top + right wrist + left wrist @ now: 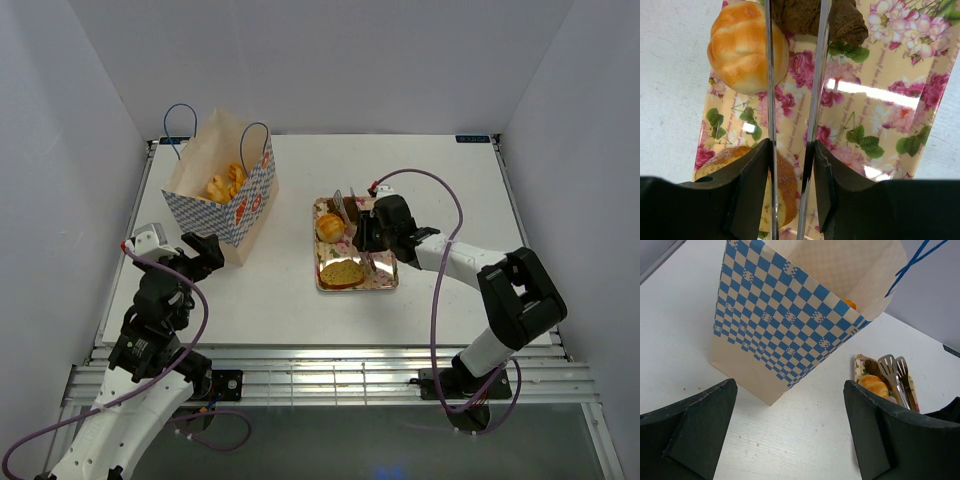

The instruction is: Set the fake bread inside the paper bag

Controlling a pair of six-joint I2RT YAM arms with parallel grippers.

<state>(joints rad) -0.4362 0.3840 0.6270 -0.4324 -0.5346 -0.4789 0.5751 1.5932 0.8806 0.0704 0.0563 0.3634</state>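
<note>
A dark brown bread [815, 20] lies just ahead of the right gripper [791, 145] on the floral tray [890, 100]. A round bun [747, 45] sits ahead to its left and a slice [715, 162] beneath its fingers. The gripper pinches metal tongs [770, 90], blades nearly together. Their tips run out of view, so the bite may be shallow and the rough piece could slip free. The left gripper [790, 410], spread wide, faces the paper bag [225, 200].

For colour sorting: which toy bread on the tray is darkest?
The dark brown ridged piece at the floral tray's far end; the round bun and flat slice are golden.
</note>
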